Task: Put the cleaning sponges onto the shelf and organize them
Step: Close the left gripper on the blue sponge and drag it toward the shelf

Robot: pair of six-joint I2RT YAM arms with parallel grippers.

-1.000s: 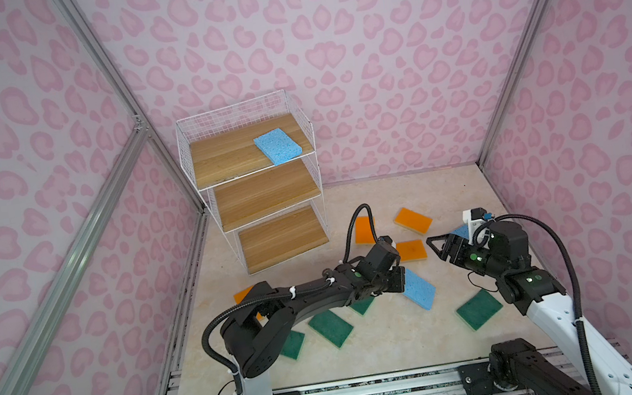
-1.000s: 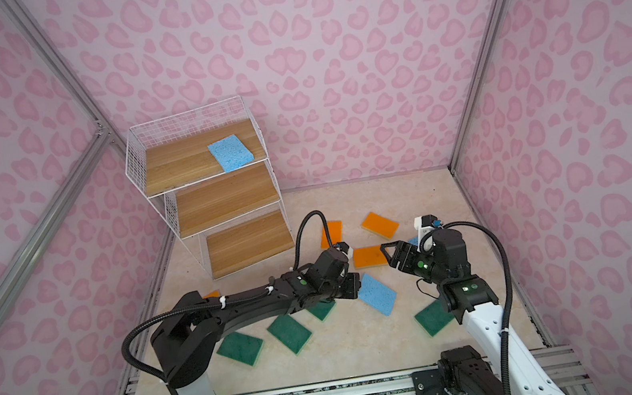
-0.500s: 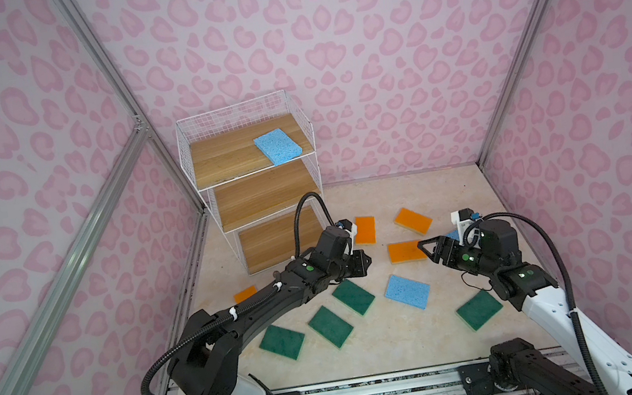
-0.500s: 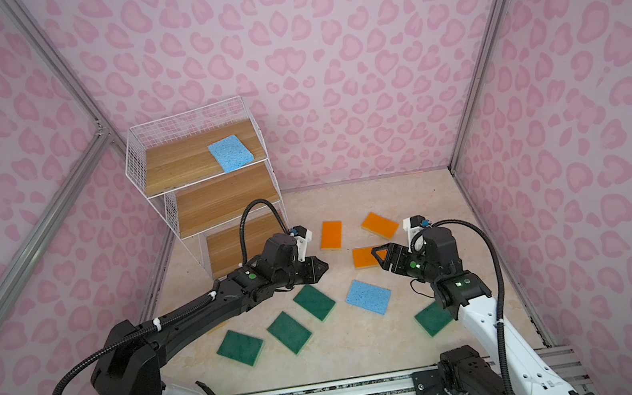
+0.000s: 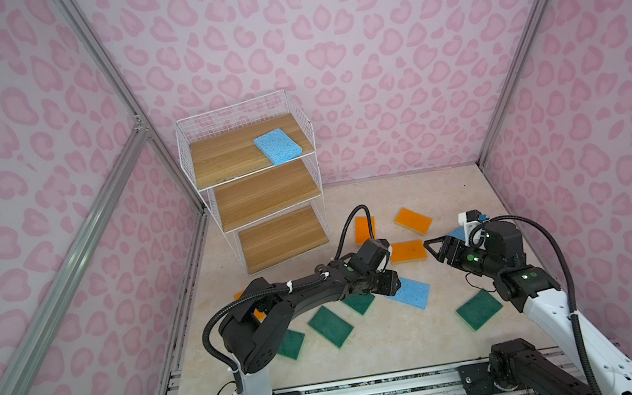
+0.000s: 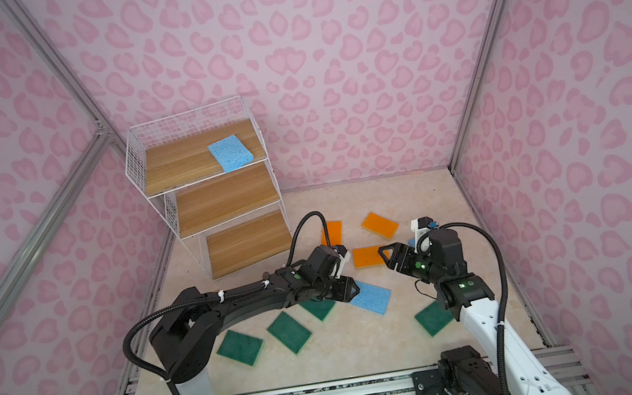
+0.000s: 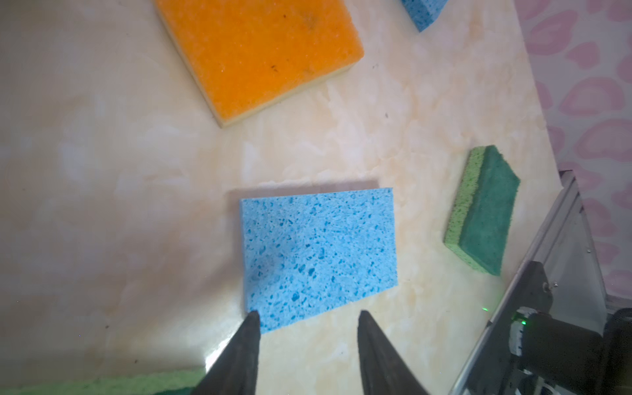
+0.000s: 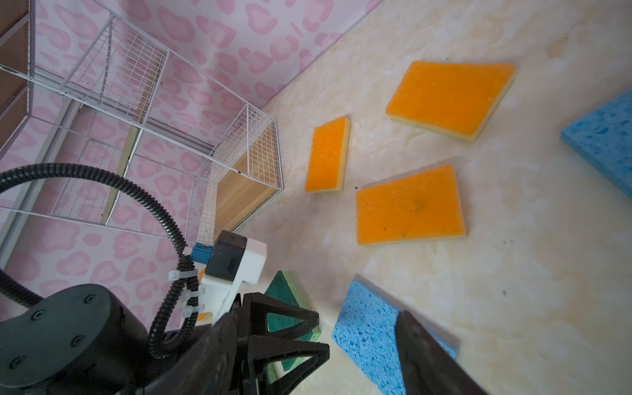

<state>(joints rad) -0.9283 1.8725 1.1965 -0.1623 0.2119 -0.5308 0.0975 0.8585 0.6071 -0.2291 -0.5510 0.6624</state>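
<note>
One speckled blue sponge [image 5: 277, 146] lies on the top board of the white wire shelf [image 5: 263, 193]. Another blue sponge [image 5: 411, 293] [image 7: 318, 253] lies flat on the floor. My left gripper [image 5: 392, 281] [image 7: 307, 318] hovers low at its near edge, open and holding nothing, with one fingertip [image 7: 253, 319] at the sponge's corner. My right gripper [image 5: 431, 253] stands open and empty just right of the nearest orange sponge [image 5: 408, 250] [image 8: 408, 205]. A third blue sponge [image 8: 605, 136] is mostly hidden behind the right gripper in both top views.
Two more orange sponges [image 5: 365, 229] [image 5: 413, 220] lie near the shelf's foot. A further orange one [image 5: 257, 314] peeks from under the left arm. Green sponges [image 5: 330, 326] [image 5: 291, 344] [image 5: 358, 304] lie at the front, another [image 5: 479, 310] by the right arm.
The left gripper opened from shut, swung back toward the shelf, then returned to the blue floor sponge, which turned a little. The right gripper barely moved.
</note>
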